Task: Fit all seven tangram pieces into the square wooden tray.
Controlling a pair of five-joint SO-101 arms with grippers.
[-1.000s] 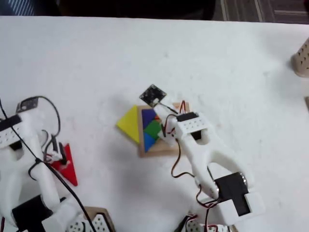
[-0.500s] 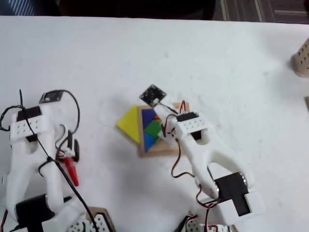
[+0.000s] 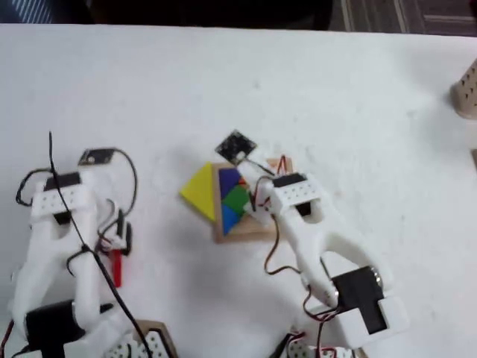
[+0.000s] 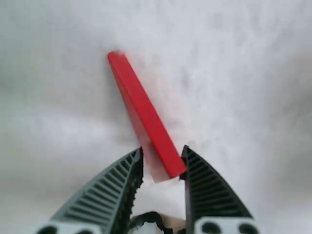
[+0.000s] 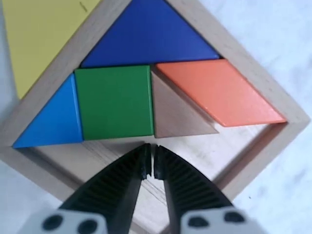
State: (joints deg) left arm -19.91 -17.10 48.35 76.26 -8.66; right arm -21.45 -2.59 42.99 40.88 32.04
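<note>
Right wrist view looks down into the square wooden tray [image 5: 248, 68]. Five pieces lie flat in it: a large blue triangle [image 5: 148, 36], a green square [image 5: 114, 101], a small blue triangle [image 5: 53, 122], an orange parallelogram [image 5: 219, 95] and a pale wooden triangle [image 5: 173, 114]. They are packed edge to edge across one half, and the other half is bare floor. A yellow triangle [image 5: 41, 34] lies outside the tray, just beside its rim. The right gripper [image 5: 151, 160] hangs over the bare floor with its fingers pinched almost together, holding nothing. Well apart from the tray, towards the left arm's side, the red piece [image 4: 141, 112] is turned on edge. It is clamped at one end by the left gripper [image 4: 162, 152], whose fingers are narrowed onto its two faces. Its far end points out over the white table [image 4: 243, 73]; I cannot tell whether that end touches the surface.
</note>
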